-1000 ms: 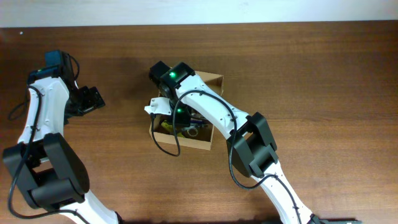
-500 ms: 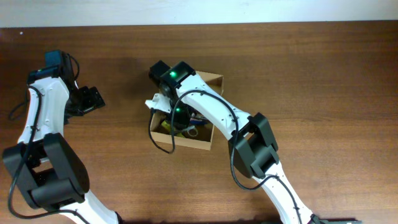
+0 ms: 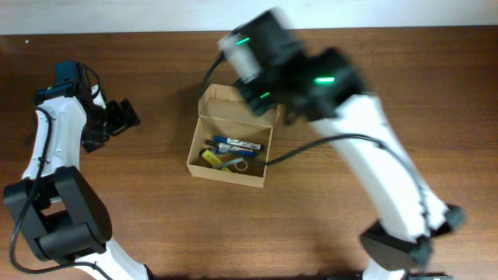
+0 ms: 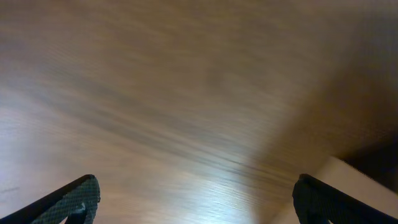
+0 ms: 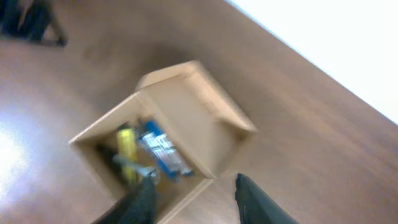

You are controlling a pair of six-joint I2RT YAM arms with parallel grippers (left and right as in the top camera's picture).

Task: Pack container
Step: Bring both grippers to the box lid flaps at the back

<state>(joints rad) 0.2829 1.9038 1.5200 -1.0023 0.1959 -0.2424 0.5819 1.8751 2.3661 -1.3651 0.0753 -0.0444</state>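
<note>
Right arm (image 3: 366, 132) is showing only as blur above the container (image 3: 226, 176); right gripper (image 5: 194, 180) is hanging partly open and empty over it. Left gripper (image 4: 196, 180) is gaping wide, low over the table (image 3: 467, 93).

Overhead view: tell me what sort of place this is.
Probably a robotics lab or test bench. A plain wooden table sits against a pale wall, a white left arm and right arm are set up at it, and the only item is a cardboard container holding pens.
</note>
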